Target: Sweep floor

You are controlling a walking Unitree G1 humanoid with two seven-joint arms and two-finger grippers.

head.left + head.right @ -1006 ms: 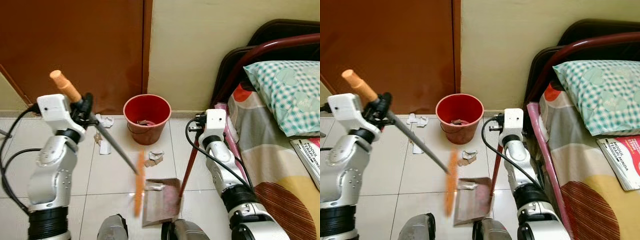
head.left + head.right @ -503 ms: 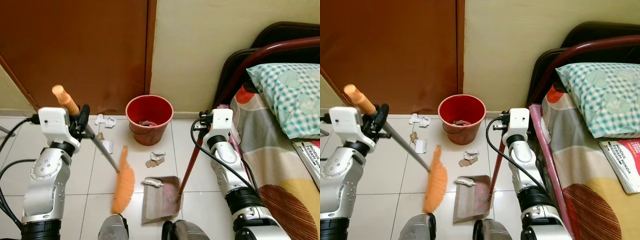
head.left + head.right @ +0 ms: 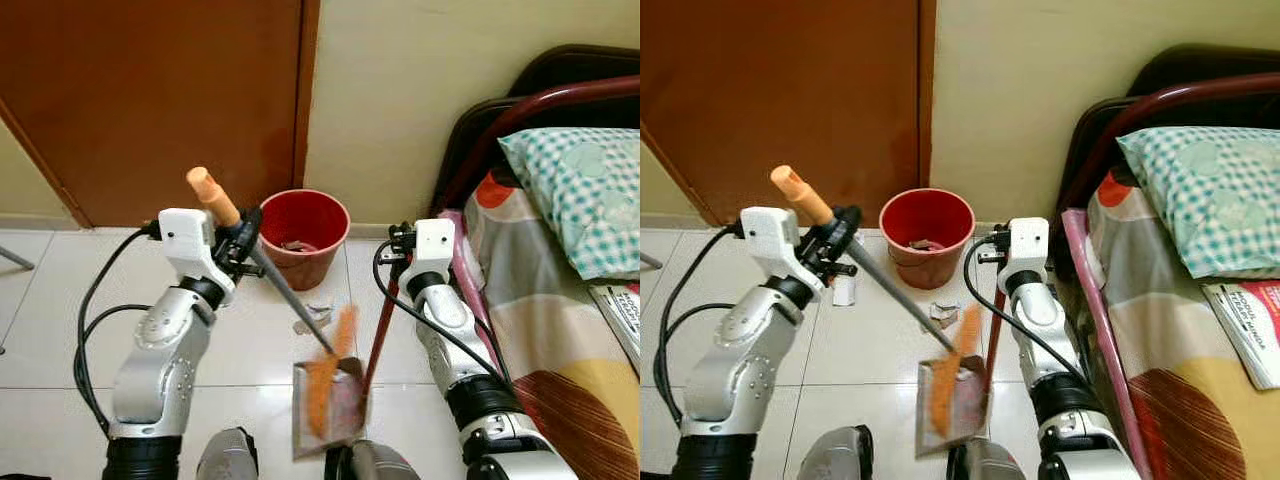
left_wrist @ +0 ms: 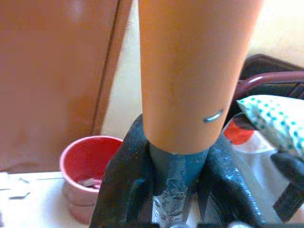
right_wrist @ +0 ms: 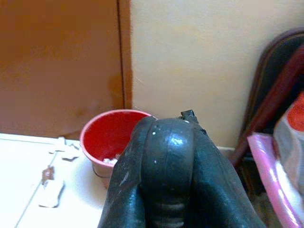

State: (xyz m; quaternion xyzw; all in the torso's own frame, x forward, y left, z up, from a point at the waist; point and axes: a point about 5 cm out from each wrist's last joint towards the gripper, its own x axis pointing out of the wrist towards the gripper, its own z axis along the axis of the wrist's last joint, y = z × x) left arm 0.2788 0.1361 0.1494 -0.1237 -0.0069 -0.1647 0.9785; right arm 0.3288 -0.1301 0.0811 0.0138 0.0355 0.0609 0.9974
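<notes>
Your orange broom head (image 3: pixel 328 372) sits over the dustpan (image 3: pixel 340 415) on the tiled floor (image 3: pixel 60 300), left gripper (image 4: pixel 173 180) fingers clenched round the broom shaft for pushing scraps, right gripper (image 5: pixel 166 161) fingers clamped on the dustpan's red handle (image 3: pixel 380 325), steadying it.

Bucket (image 3: pixel 303 222) stands by the wall beside the door (image 3: pixel 150 100); dustpan (image 3: pixel 330 410) lies before it, bed (image 3: pixel 560 290) right
</notes>
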